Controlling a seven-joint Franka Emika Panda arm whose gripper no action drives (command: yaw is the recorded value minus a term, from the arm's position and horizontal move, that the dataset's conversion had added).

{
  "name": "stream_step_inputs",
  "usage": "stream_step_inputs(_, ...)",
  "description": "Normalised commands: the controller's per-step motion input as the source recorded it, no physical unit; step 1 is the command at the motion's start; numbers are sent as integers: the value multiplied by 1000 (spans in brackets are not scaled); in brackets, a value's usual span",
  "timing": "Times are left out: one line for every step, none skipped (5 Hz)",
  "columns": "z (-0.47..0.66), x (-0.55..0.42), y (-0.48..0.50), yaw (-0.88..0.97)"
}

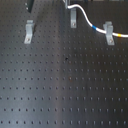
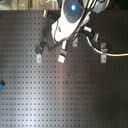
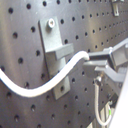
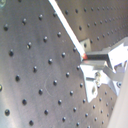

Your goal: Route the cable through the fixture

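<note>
The grey metal two-fingered claw [image 3: 95, 60] is seen in the first wrist view clenched on the thin white flexible cable [image 3: 47, 86], the cord emerging from between the fingertips. The grip appears to be kept near the cord's end so that the free length can be steered.

Directly ahead of the claw, the cable runs beside the projecting arm of a grey metal L-shaped fixture bracket [image 3: 55, 50] bolted to the black perforated metal table [image 3: 20, 30]; this placement suggests the bracket is being threaded now.

Further from the claw, in the first exterior view, the cable [image 1: 89, 20] is run through a second grey bracket [image 1: 108, 31], with its yellow band lying just beyond that bracket. A third bracket [image 1: 29, 30] stands well apart on the claw's other side, untouched by the cord; routing is judged incomplete.

The white robot arm [image 2: 70, 22] is positioned low over the brackets.
</note>
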Motion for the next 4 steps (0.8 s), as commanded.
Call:
stream_step_inputs(169, 1, 2, 880)
stream_step_inputs(202, -41, -11, 940)
stream_step_inputs(284, -78, -14, 751)
stream_step_inputs(136, -25, -2, 286)
